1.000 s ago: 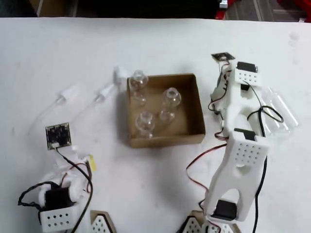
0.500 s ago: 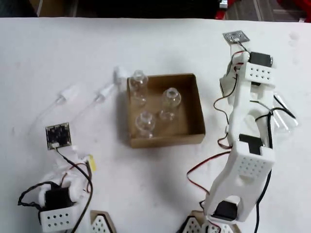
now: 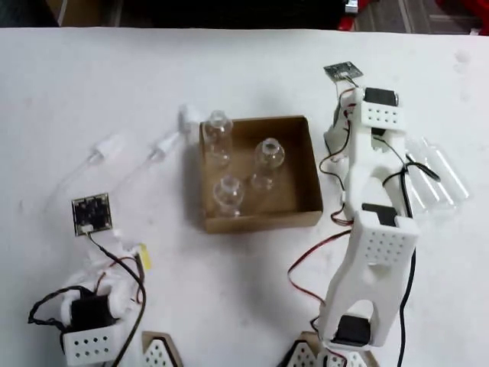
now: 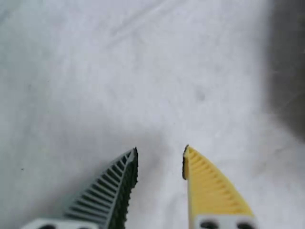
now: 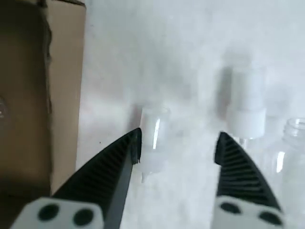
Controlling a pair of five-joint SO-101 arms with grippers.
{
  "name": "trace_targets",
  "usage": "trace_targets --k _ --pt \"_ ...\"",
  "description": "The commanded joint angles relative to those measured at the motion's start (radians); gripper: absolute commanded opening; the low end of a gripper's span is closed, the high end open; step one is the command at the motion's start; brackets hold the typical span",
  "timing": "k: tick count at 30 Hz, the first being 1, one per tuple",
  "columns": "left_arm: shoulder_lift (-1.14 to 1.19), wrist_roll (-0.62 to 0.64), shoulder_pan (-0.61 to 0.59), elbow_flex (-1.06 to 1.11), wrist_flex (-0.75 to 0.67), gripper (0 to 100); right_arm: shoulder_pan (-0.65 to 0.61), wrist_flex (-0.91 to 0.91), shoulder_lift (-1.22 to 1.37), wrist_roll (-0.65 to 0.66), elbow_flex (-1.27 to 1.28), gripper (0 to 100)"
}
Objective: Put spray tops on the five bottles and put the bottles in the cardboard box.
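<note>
Left gripper point(image 4: 160, 155): fingers are held apart over bare table point(image 4: 143, 71), at the near left.
Spray tops point(image 3: 107, 145): two are laid left of the box, a third point(image 3: 186, 116) by its far left corner.
Box point(image 3: 314, 172): set mid-table; three bottles point(image 3: 267, 157) are stood upright inside.
Right gripper point(image 5: 178, 136): jaws are spread above the table, just right of the box; a clear piece point(image 5: 155, 129) is seen by one finger, a white top point(image 5: 247, 107) beyond the other.
Loose bottles point(image 3: 439, 172): laid right of the right arm.

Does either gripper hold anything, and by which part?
Nothing is held: the left gripper and the right gripper are open, the right near a spray top.
</note>
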Motion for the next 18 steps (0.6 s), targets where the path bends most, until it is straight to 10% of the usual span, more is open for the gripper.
trace_targets --k 1,18 --pt "-0.005 0.017 -0.008 0.000 0.006 15 -0.004 0.041 -0.079 0.063 -0.103 32.3" --pt "-0.005 0.015 -0.008 0.000 0.006 15 0.159 0.225 0.223 0.253 -0.707 20.5"
